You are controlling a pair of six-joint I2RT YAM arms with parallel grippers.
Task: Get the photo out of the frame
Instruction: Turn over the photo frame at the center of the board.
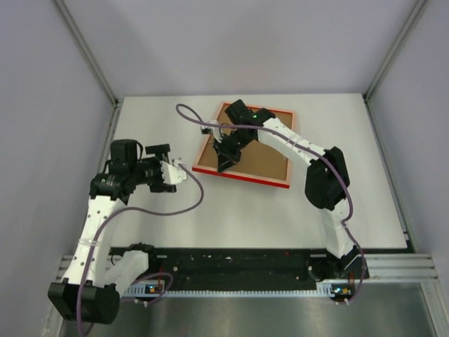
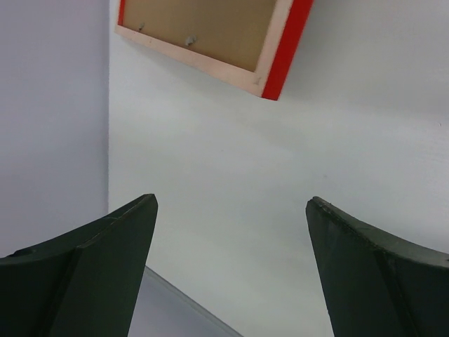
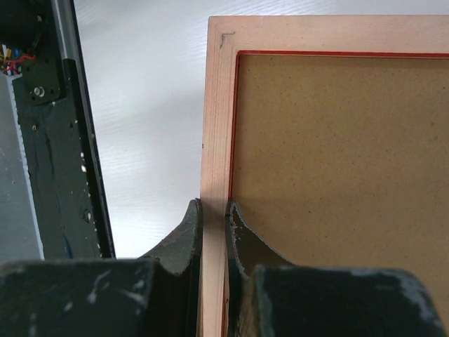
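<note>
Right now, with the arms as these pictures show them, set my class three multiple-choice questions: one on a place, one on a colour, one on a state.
1. Where is the left gripper relative to the frame?
A. Resting on its back
B. Under it
C. Over the bare table, apart from it

2. What colour is the frame's outer edge?
A. Red
B. Blue
C. Green

3. What is the right gripper doing?
A. Hanging open above the frame
B. Shut on the frame's rim
C. Shut on nothing

Answers:
1 C: the left wrist view shows only table between its spread fingers, with the frame lying beyond them.
2 A: the top and left wrist views both show a red edge.
3 B: in the right wrist view its fingers pinch the pale rim from both sides.
</note>
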